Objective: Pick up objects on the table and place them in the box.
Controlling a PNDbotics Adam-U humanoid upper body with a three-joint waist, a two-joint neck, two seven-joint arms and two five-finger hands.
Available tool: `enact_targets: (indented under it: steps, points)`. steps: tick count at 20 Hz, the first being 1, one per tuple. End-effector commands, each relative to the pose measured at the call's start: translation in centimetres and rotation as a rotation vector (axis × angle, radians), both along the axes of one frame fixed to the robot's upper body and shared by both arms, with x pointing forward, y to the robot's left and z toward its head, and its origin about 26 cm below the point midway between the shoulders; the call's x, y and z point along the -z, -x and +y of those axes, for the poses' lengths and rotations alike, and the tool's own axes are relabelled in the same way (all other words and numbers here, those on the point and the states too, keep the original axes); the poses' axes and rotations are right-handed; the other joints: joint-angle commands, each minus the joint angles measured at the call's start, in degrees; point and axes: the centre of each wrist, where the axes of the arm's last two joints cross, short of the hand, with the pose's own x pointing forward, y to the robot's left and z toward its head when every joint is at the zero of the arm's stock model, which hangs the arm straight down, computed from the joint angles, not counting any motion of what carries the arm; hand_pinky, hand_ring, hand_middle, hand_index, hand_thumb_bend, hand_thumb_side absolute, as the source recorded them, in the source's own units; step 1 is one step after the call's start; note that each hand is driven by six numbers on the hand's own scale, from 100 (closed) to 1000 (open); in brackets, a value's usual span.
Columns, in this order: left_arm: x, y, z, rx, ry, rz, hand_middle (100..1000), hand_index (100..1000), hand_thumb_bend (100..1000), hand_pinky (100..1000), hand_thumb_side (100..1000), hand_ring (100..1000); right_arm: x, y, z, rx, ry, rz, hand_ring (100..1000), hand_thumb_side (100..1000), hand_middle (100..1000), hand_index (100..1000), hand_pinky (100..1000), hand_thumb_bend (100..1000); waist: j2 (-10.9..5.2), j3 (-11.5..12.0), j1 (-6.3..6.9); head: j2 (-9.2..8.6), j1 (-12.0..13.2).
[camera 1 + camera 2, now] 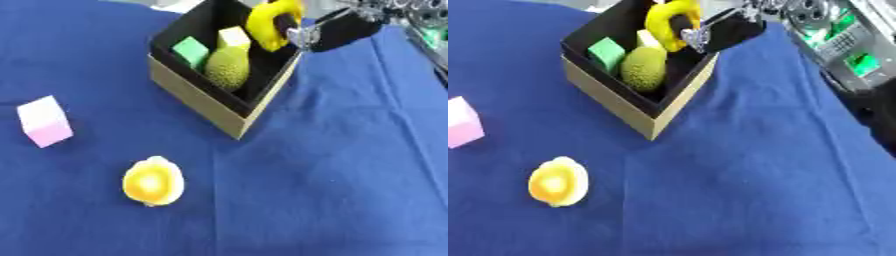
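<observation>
Gripping a yellow toy (273,22) above the box (197,95), the right robot hand (337,31) holds a fingertip against its side. Toy looks light, probably soft; the sides give the surest hold. Left robot hand unseen.

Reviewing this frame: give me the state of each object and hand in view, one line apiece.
box: open-topped, on the blue cloth, partly filled.
green cube: inside the box.
pale yellow cube: inside the box.
bumpy green fruit: inside the box.
yellow object: held above the box by the right hand.
pink cube: on the cloth, outside the box.
yellow round object: on the cloth, outside the box.
left hand: not visible.
</observation>
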Motion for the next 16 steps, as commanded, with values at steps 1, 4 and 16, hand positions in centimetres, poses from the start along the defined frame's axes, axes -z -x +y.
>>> enact_targets:
  steps: [1, 4, 16]
  points:
    - [-1.0, 0.2, 0.1, 0.009, -0.025, -0.031, 629, 764, 128, 774, 594, 735, -0.2, -0.9, -0.3, 0.030, 0.032, -0.016, 713, 100, 573, 657, 809, 100, -1.01, 0.1, 0.31, -0.88, -0.3]
    - [-1.1, 0.2, 0.0, 0.011, -0.025, -0.032, 629, 764, 128, 774, 594, 735, 0.3, -1.7, -0.2, 0.037, 0.044, -0.003, 742, 100, 610, 698, 816, 114, -0.93, 0.2, 0.30, -0.87, -0.3]
    - [-1.1, 0.2, 0.0, 0.011, -0.026, -0.033, 630, 765, 129, 775, 594, 736, 0.9, -2.5, -0.8, 0.063, 0.091, 0.036, 885, 100, 839, 891, 873, 230, -1.21, -0.1, 0.41, -0.53, 0.5]
